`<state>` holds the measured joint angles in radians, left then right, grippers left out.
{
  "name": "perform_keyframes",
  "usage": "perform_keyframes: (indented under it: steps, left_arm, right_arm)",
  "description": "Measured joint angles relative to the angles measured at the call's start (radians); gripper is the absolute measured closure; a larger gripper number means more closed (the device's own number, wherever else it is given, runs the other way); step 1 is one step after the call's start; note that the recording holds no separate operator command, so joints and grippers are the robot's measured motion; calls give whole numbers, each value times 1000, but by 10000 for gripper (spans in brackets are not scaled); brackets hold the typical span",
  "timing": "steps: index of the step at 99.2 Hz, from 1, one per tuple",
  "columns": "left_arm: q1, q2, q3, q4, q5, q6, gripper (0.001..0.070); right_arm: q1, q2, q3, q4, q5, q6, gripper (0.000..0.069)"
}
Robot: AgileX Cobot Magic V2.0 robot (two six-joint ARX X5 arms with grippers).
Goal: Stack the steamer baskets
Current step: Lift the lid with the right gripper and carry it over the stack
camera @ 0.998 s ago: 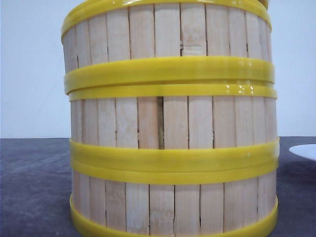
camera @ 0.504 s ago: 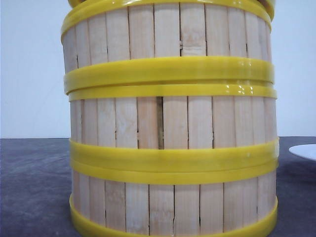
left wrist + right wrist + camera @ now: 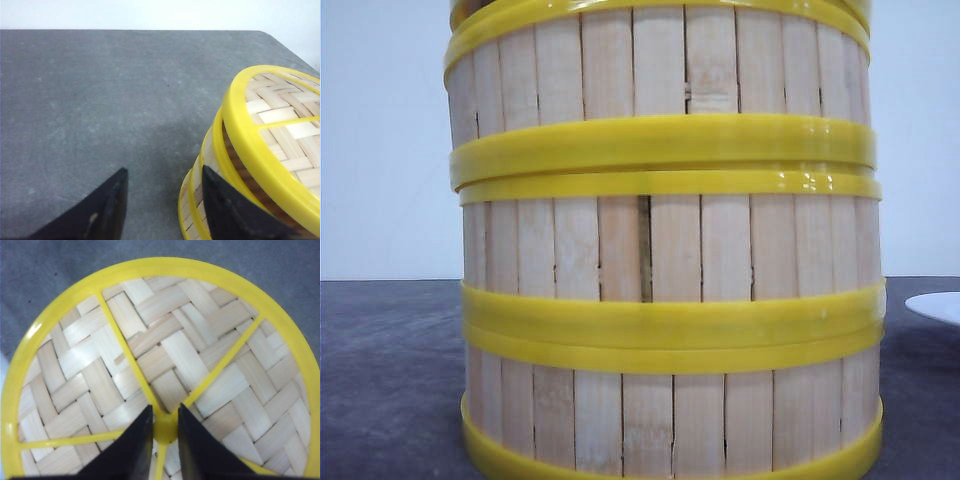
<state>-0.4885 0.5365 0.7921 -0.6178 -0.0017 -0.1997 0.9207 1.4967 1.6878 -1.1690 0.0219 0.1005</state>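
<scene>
Three steamer baskets stand stacked close to the front camera: top, middle, bottom. A flat yellow lid with a woven bamboo face and yellow spokes sits at the top of the stack. My right gripper is shut on the lid's central yellow hub. In the left wrist view the lid looks tilted, with a dark gap under its near rim. My left gripper is open beside the stack and holds nothing.
The grey table runs out on both sides of the stack. The edge of a white flat object shows at the far right. A pale wall stands behind.
A bit more of the lid's yellow rim shows at the top corners of the stack in the front view. The baskets have not moved.
</scene>
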Motion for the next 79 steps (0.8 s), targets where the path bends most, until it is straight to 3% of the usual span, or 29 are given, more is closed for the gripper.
perform_keyframes:
  steps: [72,79]
  left_arm:
    - [0,0,0,-5,0,0,434]
    - [0,0,0,-5,0,0,434]
  right_arm:
    - [6,50,4,6,-18,-15,634]
    - [6,50,4,6,-18,-16,609]
